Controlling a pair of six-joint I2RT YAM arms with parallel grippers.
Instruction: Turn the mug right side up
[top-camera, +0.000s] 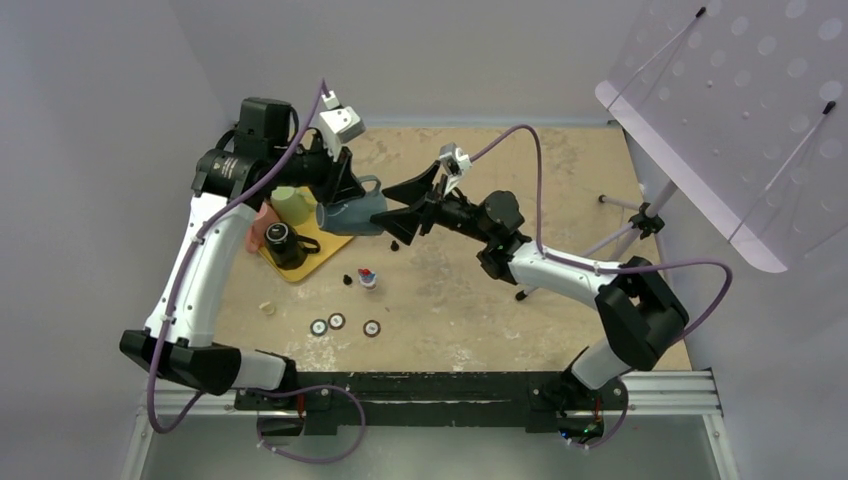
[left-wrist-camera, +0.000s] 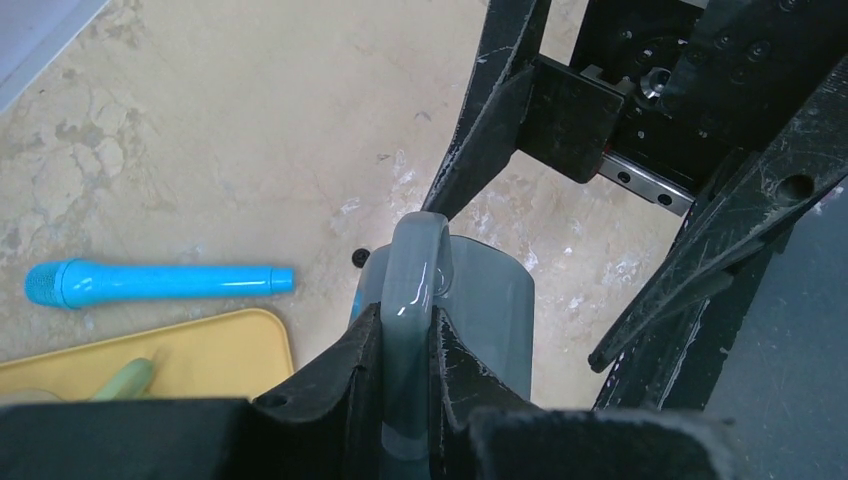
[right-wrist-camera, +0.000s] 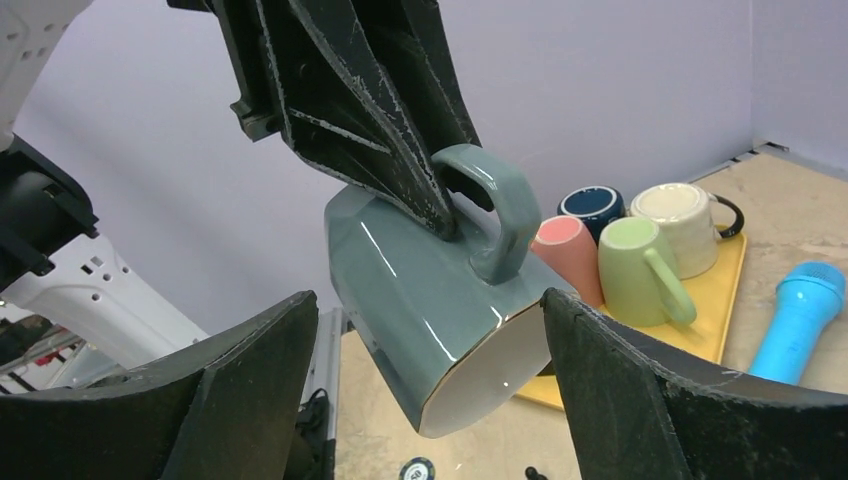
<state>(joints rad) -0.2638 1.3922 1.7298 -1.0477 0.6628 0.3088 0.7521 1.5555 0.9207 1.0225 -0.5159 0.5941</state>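
My left gripper (left-wrist-camera: 405, 345) is clenched on the handle of the grey-blue mug (right-wrist-camera: 400, 290), holding it clear of the counter (top-camera: 560, 200) at about 10 o'clock of the overhead view. The mug is tipped on its side, with its mouth toward 3 o'clock. My right gripper (top-camera: 398, 205) straddles that mouth end with its jaws spread wide, and I can't quite tell whether either pad touches. The yellow tray (right-wrist-camera: 725, 290) of mugs sits at 8 o'clock of the held mug.

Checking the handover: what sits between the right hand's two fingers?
The grey-blue mug, gripped by its handle in the left hand, hangs tilted between the fingers of the open right hand; the right wrist view shows it.
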